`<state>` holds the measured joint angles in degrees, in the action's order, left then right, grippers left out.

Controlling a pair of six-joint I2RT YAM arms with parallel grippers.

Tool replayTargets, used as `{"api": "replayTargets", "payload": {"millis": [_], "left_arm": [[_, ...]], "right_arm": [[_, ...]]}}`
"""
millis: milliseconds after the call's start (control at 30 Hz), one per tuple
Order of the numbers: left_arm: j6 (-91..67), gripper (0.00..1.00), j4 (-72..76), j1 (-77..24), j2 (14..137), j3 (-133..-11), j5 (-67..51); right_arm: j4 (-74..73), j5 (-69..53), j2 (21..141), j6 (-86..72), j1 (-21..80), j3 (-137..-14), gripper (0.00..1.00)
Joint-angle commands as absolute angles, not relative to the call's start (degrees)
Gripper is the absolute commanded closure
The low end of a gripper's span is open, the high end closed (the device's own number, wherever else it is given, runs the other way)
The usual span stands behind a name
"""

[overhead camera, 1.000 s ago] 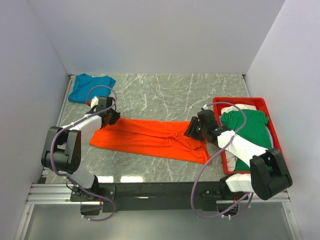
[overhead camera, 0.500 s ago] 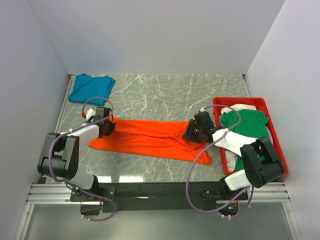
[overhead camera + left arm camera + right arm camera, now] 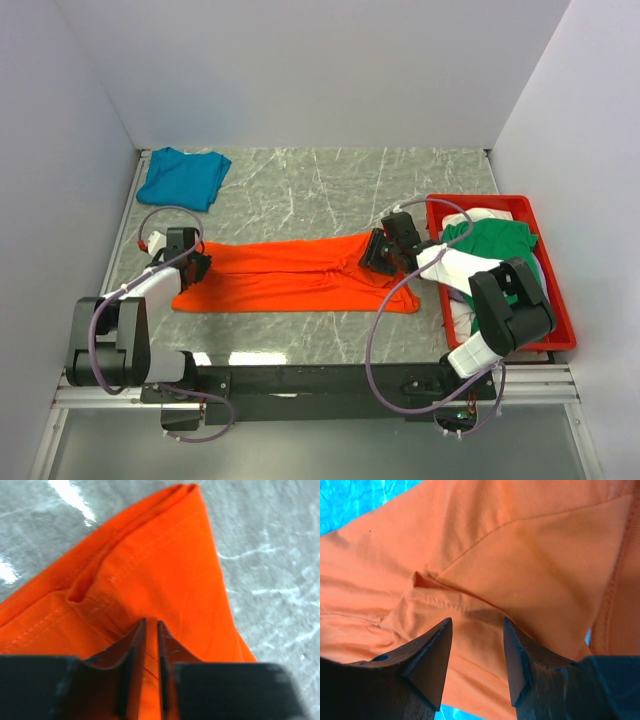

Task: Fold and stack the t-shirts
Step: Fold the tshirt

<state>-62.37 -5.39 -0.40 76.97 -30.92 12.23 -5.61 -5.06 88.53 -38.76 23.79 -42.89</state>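
The bright orange t-shirt [image 3: 290,275] lies stretched in a long band across the middle of the table. My left gripper [image 3: 190,265] is at its left end, jaws nearly together, pinching a thin fold of the orange cloth [image 3: 165,570] at the fingertips [image 3: 151,621]. My right gripper [image 3: 375,252] is at the shirt's right part, where wrinkles converge on it; its jaws [image 3: 476,622] stand apart over the orange cloth [image 3: 520,545]. The teal t-shirt [image 3: 182,177] lies at the far left. The green t-shirt [image 3: 490,245] and a white one [image 3: 485,215] are in the tray.
The red plastic tray [image 3: 478,198] stands on the right side of the marble table. White walls close in the back and both sides. The arm bases and a black rail run along the near edge.
My left gripper has moved left and nearer with the shirt's end. The right gripper has shifted slightly left and back. The orange shirt has been drawn out straighter and further left.
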Motion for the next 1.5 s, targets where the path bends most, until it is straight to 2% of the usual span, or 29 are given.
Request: {"api": "replayTargets", "payload": {"millis": [0,200,467,733,800,900,1000,1100,1200,1467], "left_arm": [[-58.71,0.77,-3.78,-0.26,73.75,-31.29,10.11],[-57.66,0.61,-5.18,-1.4,69.88,-33.83,9.23],[-54.85,0.55,-6.68,-7.46,69.61,-38.49,6.6],[-53.18,0.55,-6.07,-11.07,70.57,-39.99,3.34],[-52.56,0.55,-6.24,-11.77,70.93,-40.6,2.82],[-51.86,0.56,-6.33,-12.57,72.15,-41.83,2.11],[-50.72,0.57,-6.59,-14.41,73.39,-43.24,1.67],[-49.75,0.57,-6.5,-15.9,74.88,-44.64,1.14],[-48.87,0.57,-6.42,-17.48,76.99,-46.14,0.44],[-47.64,0.57,-5.89,-22.49,83.67,-49.92,-1.67]], "right_arm": [[-8.52,-2.82,84.56,-36.48,24.78,-44.47,0.47],[-13.79,3.69,88.05,-34.45,29.44,-52.37,0.47],[-15.03,7.82,96.67,-33.4,30.94,-61.25,0.47],[-17.23,9.75,100.63,-34.27,34.1,-64.42,0.52],[-18.01,10.72,100.37,-34.89,35.24,-64.08,0.55],[-18.11,11.42,98.79,-35.94,35.94,-62.67,0.67],[-18.37,11.86,97.04,-36.82,36.56,-61.35,0.86],[-18.46,11.52,95.1,-37.53,37.0,-60.04,0.96],[-18.54,11.34,92.82,-38.32,37.7,-58.54,1.0],[-17.41,9.58,86.41,-40.78,40.07,-53.54,0.99]]}}
